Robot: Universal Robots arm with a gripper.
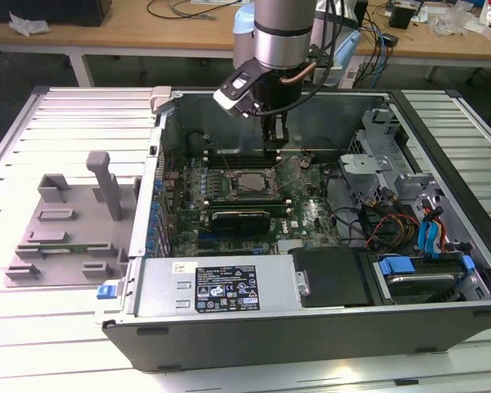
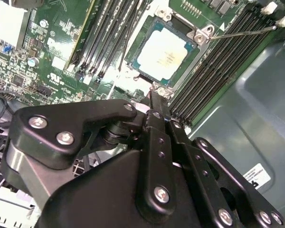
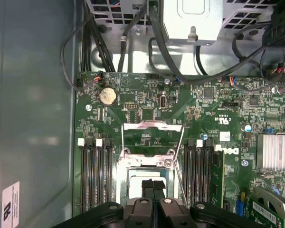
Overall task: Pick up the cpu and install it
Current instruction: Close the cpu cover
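The cpu [image 2: 162,52] is a square chip with a pale silver top, lying flat in the silver metal socket frame [image 2: 133,59] on the green motherboard. In the exterior view the cpu [image 1: 250,182] sits mid-board inside the open computer case. My gripper [image 1: 276,146] hangs just above the socket's far edge, and its black fingers [image 2: 154,102] are shut together with nothing between them. In the first wrist view the gripper [image 3: 153,183] covers the middle of the cpu [image 3: 134,183]. The socket's metal load plate [image 3: 152,127] stands flipped open, with a thin wire lever [image 2: 242,32] beside it.
Memory slots [image 3: 95,175] flank the socket on both sides. A finned heat sink [image 3: 275,152] and loose black cables [image 3: 109,42] lie nearby. A grey plastic tray with upright posts [image 1: 65,229] rests outside the case, at the exterior view's left. A drive cage [image 1: 425,270] fills the near right corner.
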